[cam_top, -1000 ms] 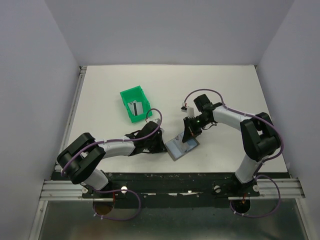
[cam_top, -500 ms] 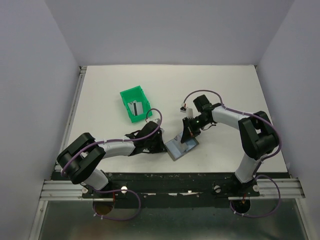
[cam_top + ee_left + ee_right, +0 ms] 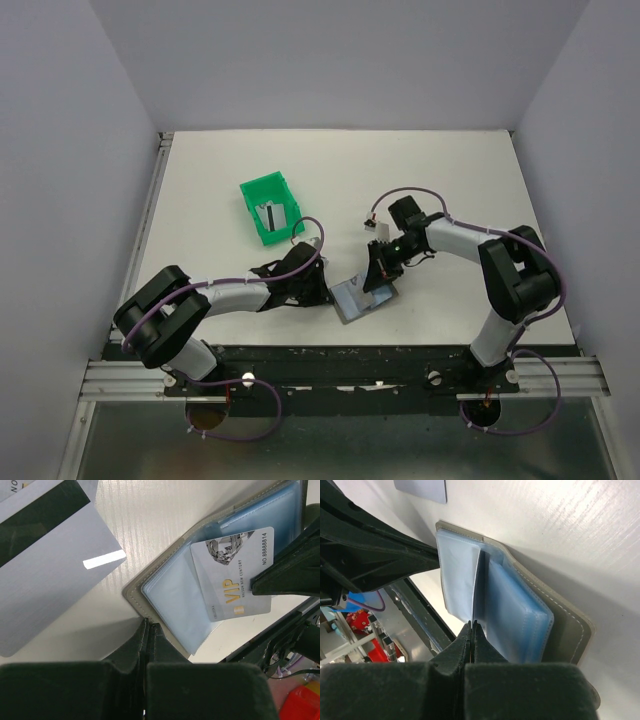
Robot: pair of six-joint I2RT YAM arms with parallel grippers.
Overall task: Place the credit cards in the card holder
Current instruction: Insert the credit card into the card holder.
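Wallet [image 3: 350, 298] lying open on worktop [image 3: 450, 180] near front edge, between both tools. Left tool [image 3: 148, 630] pressed together, seemingly pinching wallet's cover edge. Right tool [image 3: 472, 629] closing tight on VIP card [image 3: 232, 575], card lying partly over wallet's blue sleeves. Left wrist view showing card's printed face, plus second card [image 3: 45, 575] with dark stripe lying flat just beside wallet. Right wrist view showing held card edge-on only. Top view alone showing green bin [image 3: 262, 190], well apart, holding third card [image 3: 268, 215].
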